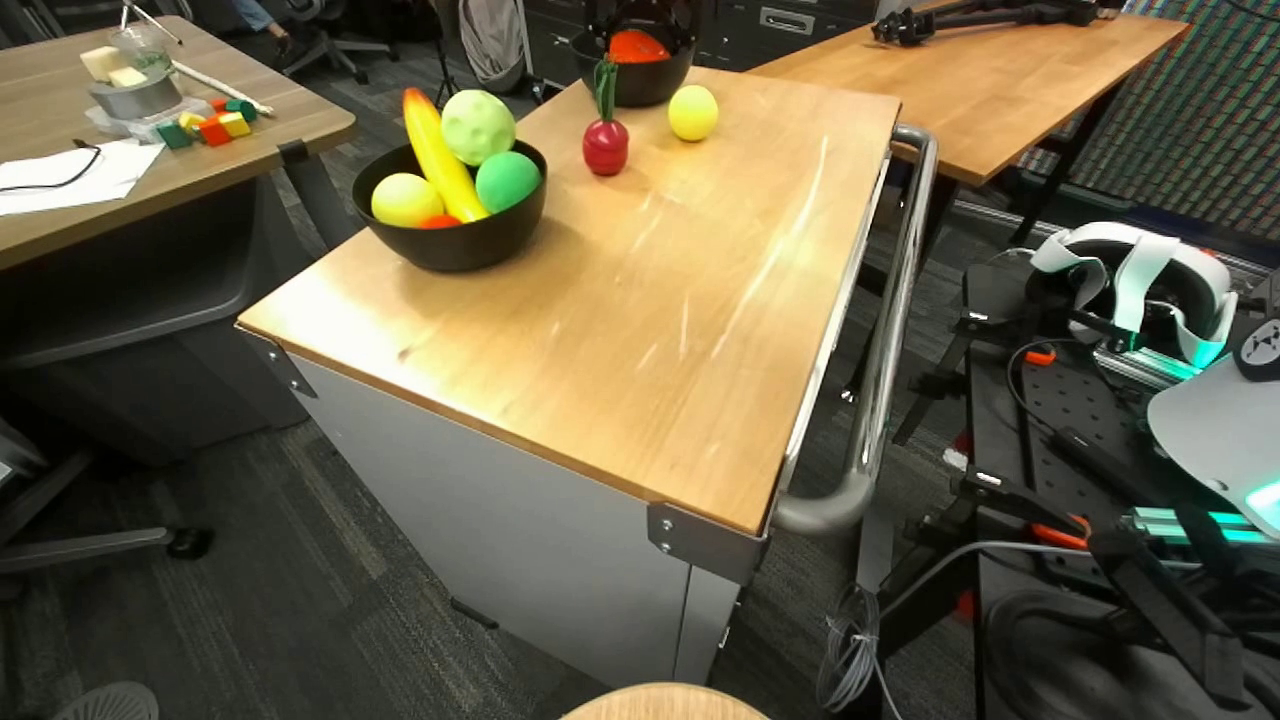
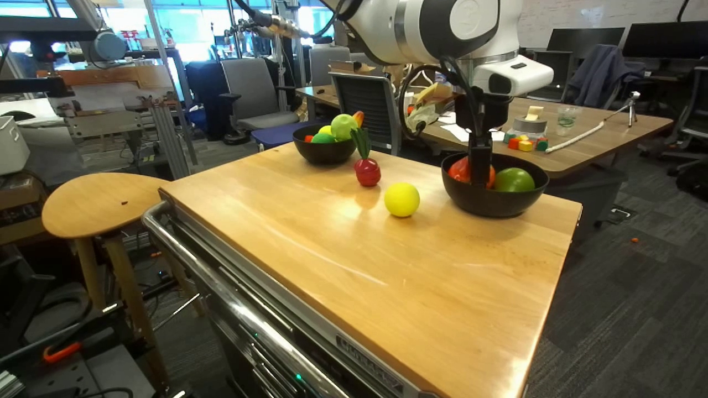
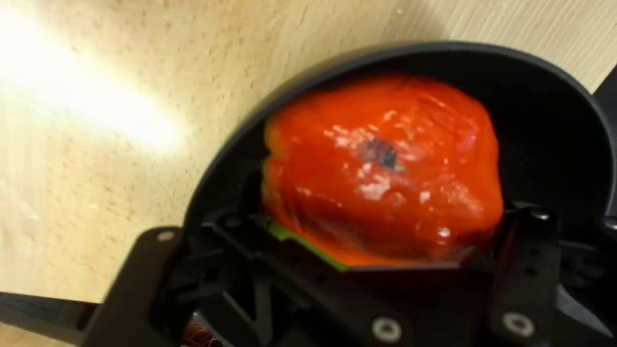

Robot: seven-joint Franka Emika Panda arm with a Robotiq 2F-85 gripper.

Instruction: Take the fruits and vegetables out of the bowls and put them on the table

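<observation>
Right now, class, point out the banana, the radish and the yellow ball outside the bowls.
Banana (image 1: 440,162), in an exterior view: middle of its curve.
Radish (image 2: 367,172), in an exterior view: red bulb.
Yellow ball (image 2: 402,199), in an exterior view: front centre.

The bell pepper (image 3: 381,168) is glossy orange-red, flecked with white highlights, with one blackish patch and an end paling to yellow-orange. A green sliver (image 3: 311,247) shows against it, possibly part of another fruit, though too much is hidden to say. The banana (image 1: 440,160) is yellow with an orange-red tip, the dimpled fruit (image 1: 478,127) pale green, the smooth round fruit (image 1: 508,182) deeper green, the lemon-like fruit (image 1: 403,200) light yellow. The pepper's bowl (image 2: 492,204) and the banana's bowl (image 1: 458,248) are plain black. The radish (image 1: 605,148) is crimson under green leaves, the ball (image 2: 402,200) solid bright yellow. The tabletop (image 2: 332,249) is honey-toned wood with whitish streaks; the gripper (image 2: 480,179) is black.
</observation>
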